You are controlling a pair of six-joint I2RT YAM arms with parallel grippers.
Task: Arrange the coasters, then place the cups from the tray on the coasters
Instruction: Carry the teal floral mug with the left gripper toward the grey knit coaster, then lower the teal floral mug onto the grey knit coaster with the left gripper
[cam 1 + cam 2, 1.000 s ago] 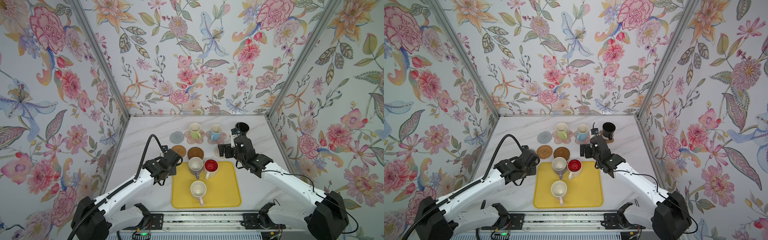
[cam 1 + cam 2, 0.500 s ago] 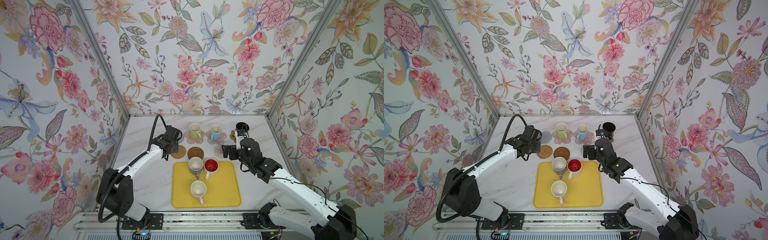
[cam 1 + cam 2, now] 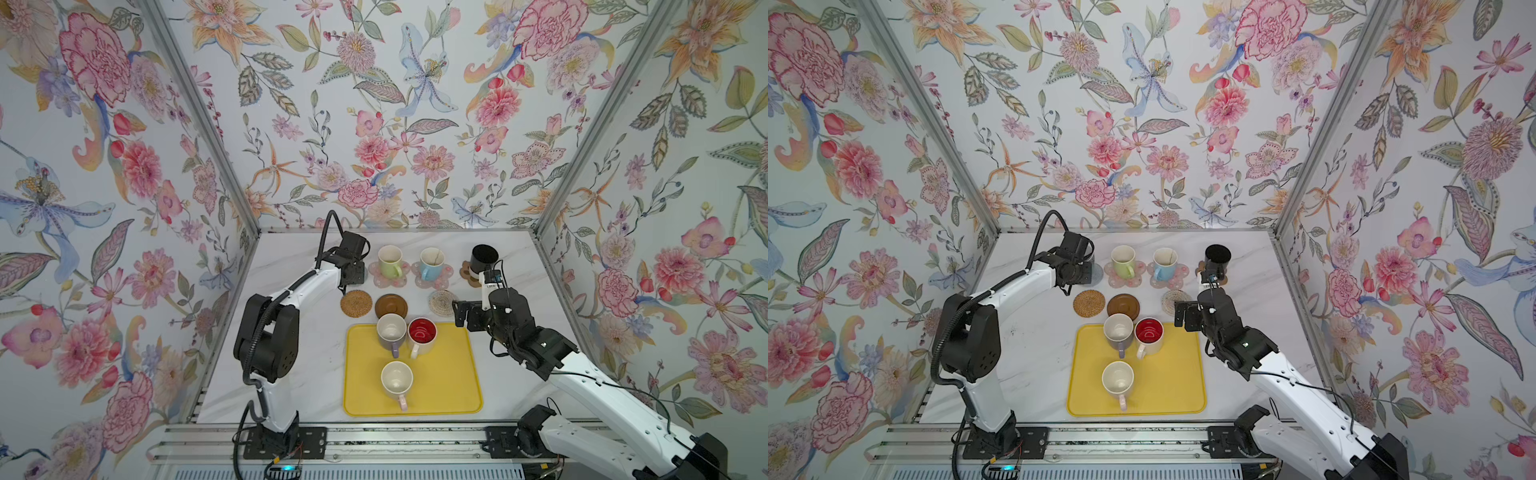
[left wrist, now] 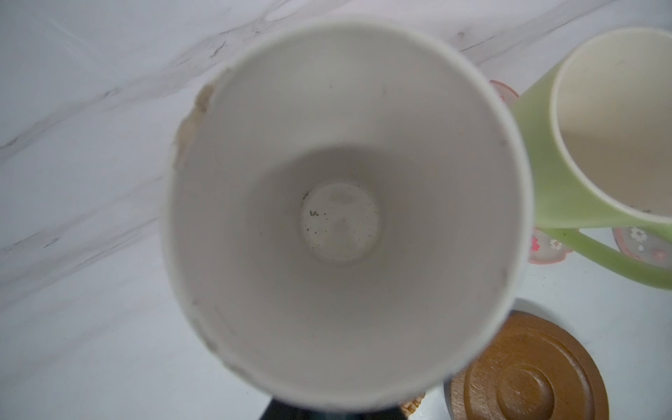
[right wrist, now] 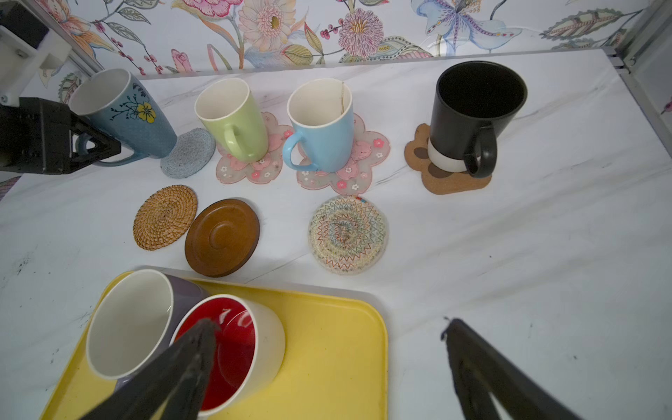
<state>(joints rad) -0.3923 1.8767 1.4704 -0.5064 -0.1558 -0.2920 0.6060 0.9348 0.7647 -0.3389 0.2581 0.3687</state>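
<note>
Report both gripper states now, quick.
Left gripper: closed on the handle of the blue flowered mug.
Right gripper: jaws open, holding nothing.

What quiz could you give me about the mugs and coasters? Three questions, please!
1. True or false: the black mug stands on the paw coaster.
2. How many mugs stand on the yellow tray?
3. The left gripper holds: A) a spoon, B) the flowered blue mug, C) a plate.

Key: 1 true. 2 three: the lilac mug, the red-inside mug and the pale pink mug. 3 B.
</note>
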